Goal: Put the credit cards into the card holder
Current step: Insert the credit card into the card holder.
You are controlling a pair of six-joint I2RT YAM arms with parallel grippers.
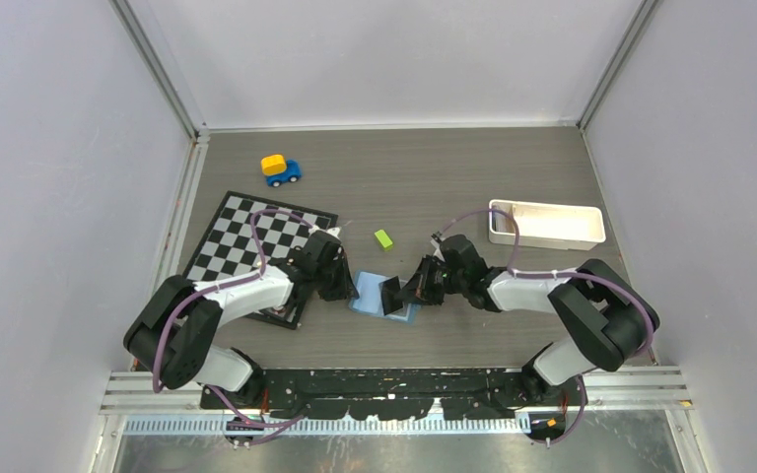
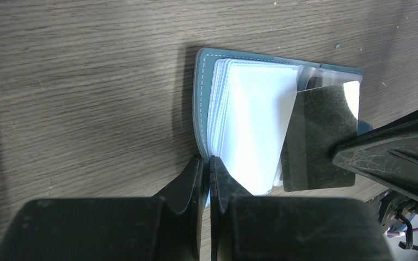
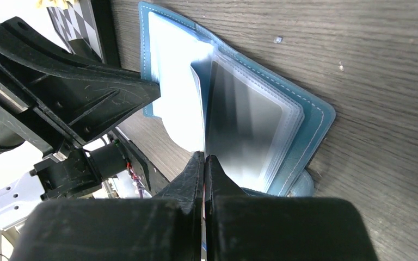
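The teal-blue card holder lies open on the table between both arms, its clear sleeves fanned up; it also shows in the left wrist view and the right wrist view. My left gripper is shut on the holder's near left edge and pins it; it shows in the top view. My right gripper is shut on a dark credit card, held tilted with its far corner at a clear sleeve's mouth; it shows in the top view. Only this one card is in view.
A lime-green block lies just behind the holder. A long white tray stands at the right. A checkerboard lies under my left arm, with a blue and yellow toy car behind it. Walls enclose the table.
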